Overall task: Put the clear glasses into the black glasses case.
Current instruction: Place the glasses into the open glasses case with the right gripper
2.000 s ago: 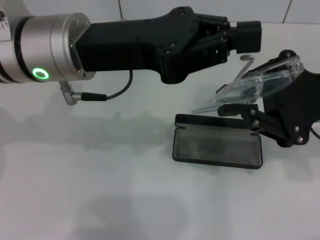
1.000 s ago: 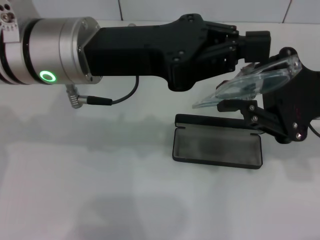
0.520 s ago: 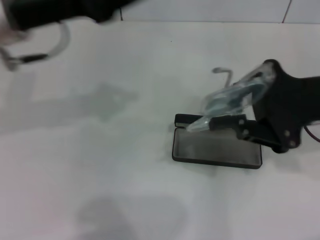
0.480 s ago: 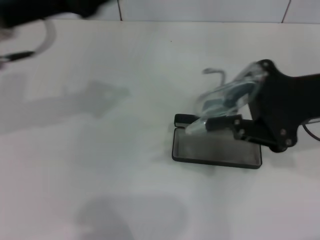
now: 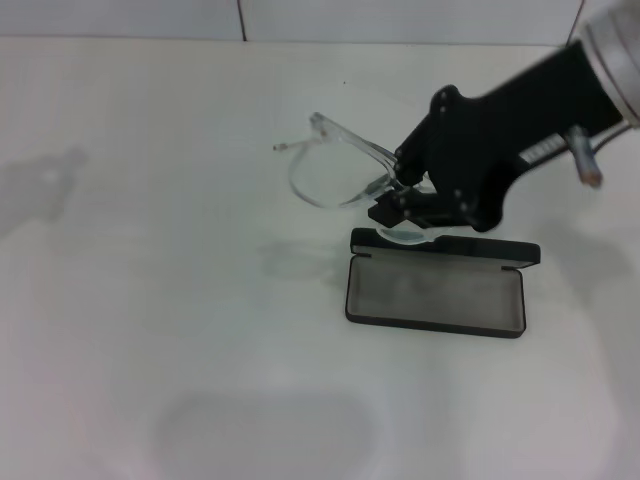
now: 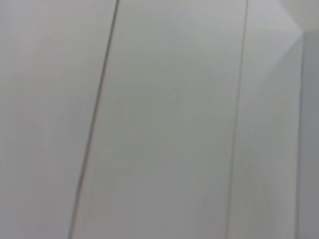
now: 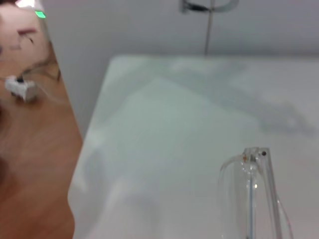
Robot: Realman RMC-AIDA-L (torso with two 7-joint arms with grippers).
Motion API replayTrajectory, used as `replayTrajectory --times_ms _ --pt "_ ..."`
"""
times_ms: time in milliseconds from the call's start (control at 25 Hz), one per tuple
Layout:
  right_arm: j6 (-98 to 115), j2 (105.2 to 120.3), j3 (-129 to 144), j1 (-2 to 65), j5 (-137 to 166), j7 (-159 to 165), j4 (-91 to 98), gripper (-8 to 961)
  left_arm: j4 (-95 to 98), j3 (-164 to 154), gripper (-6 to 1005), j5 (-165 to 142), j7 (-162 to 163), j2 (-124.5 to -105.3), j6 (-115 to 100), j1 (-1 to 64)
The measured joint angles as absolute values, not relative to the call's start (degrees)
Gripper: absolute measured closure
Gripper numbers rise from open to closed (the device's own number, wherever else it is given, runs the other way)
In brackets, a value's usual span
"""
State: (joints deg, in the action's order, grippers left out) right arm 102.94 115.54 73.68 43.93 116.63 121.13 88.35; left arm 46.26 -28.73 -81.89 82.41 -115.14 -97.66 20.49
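The black glasses case lies open on the white table, right of centre, grey lining up and its lid folded back on the far side. My right gripper reaches in from the upper right and is shut on the clear glasses. It holds them in the air just beyond the case's far left corner, lenses sticking out to the left. One clear arm of the glasses shows in the right wrist view. My left gripper is out of view.
The white table stretches wide to the left and in front of the case. A tiled wall runs behind it. In the right wrist view the table's edge drops to a wooden floor.
My left arm has pulled away to the left, out of the head view. The right gripper has swung the glasses leftward and turned them, now over the case's far left corner.
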Motion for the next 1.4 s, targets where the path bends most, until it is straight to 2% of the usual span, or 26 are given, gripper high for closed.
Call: replayTrajectory --times_ms 200,440,800,1400 --pt "111.7 115.64 74.6 56.5 126.2 134.9 80.5 810 43.5 -29.0 939 -83.0 75.6 -117.52 -97.3 18.9" --pt "111.5 116.15 84.8 64.6 132.0 140.4 69.5 810 42.0 -28.8 939 -85.0 73.0 -118.73 -97.3 17.4" --pt "102.1 116.20 100.6 64.7 133.7 143.0 64.7 809 41.8 -28.8 938 -85.8 72.8 -119.00 -97.4 17.4" --pt "93.1 116.19 108.8 63.6 135.9 143.3 61.6 808 39.1 -28.7 937 -86.7 72.6 -119.01 -97.2 18.2"
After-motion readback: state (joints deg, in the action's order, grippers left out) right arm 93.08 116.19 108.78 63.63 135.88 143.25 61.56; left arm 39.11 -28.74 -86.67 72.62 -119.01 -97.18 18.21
